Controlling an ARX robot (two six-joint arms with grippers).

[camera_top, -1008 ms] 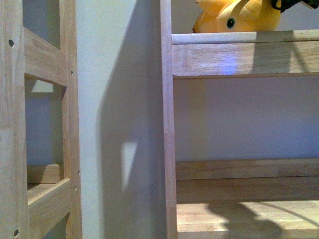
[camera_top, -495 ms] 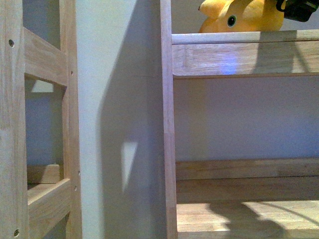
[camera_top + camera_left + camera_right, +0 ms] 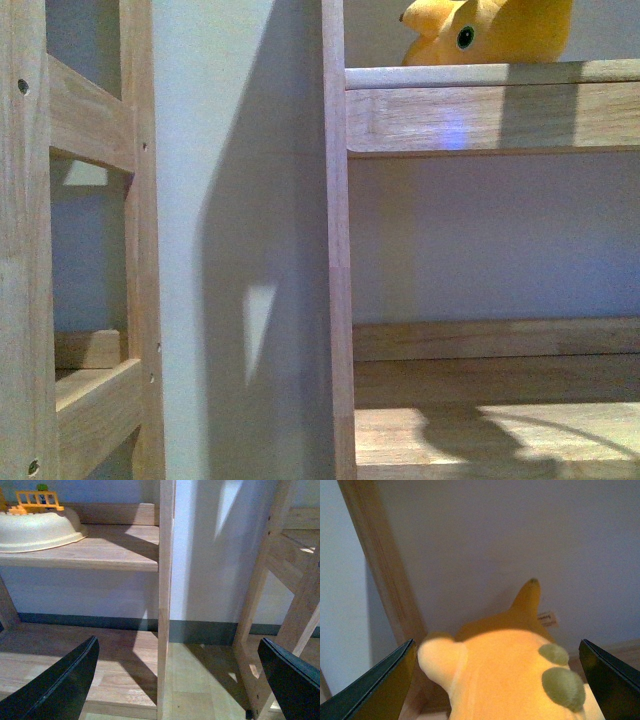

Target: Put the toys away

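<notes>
Up on the wooden shelf (image 3: pixel 490 75), the orange-yellow plush animal (image 3: pixel 490 30) lies with its snout and black eye turned toward the shelf's upright post (image 3: pixel 335 240). From the right wrist camera, the plush animal (image 3: pixel 515 675) fills the space between the right jaws (image 3: pixel 495 680), whose two dark fingers (image 3: pixel 380 690) stand wide apart on either side of it; neither finger can be seen touching the fabric, so the toy looks released. Two greenish patches and a small white tag show on the plush, and the pale wall rises just beyond the jaws.

The left jaws (image 3: pixel 175 680) are also spread wide and hold nothing, one dark finger (image 3: pixel 55 685) at each side of the view. Ahead of them stands a slim wooden upright (image 3: pixel 165 600); beyond one finger, on the upper shelf board (image 3: pixel 100 547), sits a cream dome-shaped thing with an orange fence-like piece on top of it.
</notes>
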